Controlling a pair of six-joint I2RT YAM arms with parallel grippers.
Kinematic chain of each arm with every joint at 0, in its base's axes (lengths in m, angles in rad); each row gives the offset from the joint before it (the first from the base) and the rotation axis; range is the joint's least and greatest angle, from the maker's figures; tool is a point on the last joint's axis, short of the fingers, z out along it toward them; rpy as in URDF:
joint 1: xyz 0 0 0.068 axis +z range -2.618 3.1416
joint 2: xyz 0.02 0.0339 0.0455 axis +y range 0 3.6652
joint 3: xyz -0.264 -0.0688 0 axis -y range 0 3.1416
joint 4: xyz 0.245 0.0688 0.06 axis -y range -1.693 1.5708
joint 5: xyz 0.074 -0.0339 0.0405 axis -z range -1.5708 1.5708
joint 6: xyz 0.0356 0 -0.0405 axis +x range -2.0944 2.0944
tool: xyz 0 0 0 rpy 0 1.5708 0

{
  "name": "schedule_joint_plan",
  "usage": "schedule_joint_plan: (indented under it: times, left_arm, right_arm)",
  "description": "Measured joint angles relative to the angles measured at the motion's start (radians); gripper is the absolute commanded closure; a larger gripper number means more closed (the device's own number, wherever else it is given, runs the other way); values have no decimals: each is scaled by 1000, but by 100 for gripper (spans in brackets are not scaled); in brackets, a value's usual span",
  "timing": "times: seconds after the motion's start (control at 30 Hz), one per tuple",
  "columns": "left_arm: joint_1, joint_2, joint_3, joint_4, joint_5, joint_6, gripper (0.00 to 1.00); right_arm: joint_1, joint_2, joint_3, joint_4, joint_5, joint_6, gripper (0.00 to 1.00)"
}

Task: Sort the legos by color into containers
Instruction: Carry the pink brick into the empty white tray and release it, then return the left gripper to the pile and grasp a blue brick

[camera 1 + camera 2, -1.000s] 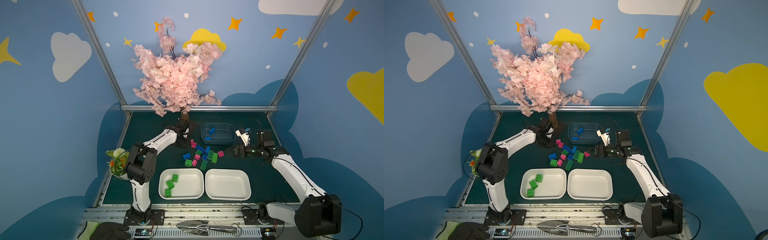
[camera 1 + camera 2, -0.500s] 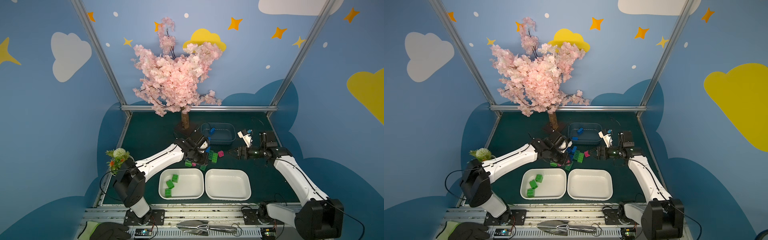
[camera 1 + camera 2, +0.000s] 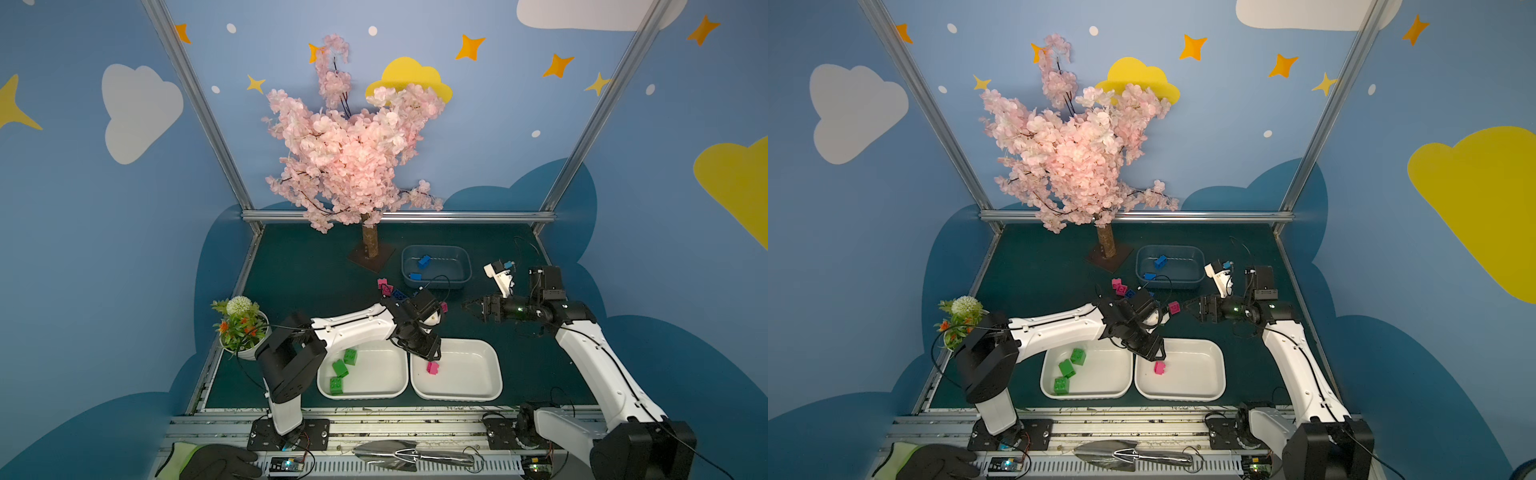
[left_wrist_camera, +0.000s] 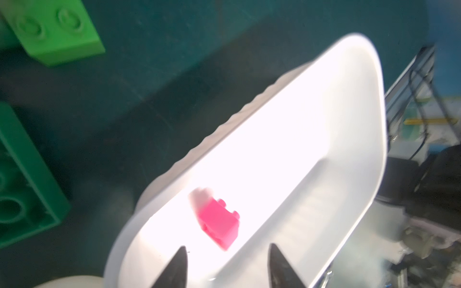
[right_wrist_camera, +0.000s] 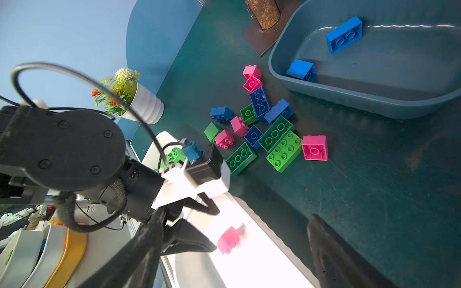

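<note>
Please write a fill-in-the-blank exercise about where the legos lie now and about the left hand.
The legos in the grey-blue tub are ___.
The green legos in one white tray number ___.
The other white tray holds one ___ lego.
The left hand above it has its jaws ___.
Missing words: blue, three, pink, open.

You are working in a robot lab cell dressed up like a playroom. Aluminium posts (image 3: 202, 112) frame blue walls painted with clouds (image 3: 139, 110) and stars (image 3: 469, 46). Two robot arms (image 3: 353, 326) are bolted to a metal rail (image 3: 395, 422) near a fake blossom tree (image 3: 353, 145).
</note>
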Motion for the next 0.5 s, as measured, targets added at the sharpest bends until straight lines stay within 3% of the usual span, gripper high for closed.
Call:
schedule_joint_plan:
  times: [0.2, 0.5]
  left_arm:
    - [86, -48, 60, -123, -54, 66, 33]
    - [354, -106, 106, -205, -184, 301, 33]
  right_arm:
    - [-2, 0, 0, 0, -5, 3, 11]
    - [6, 17, 0, 18, -27, 13, 11]
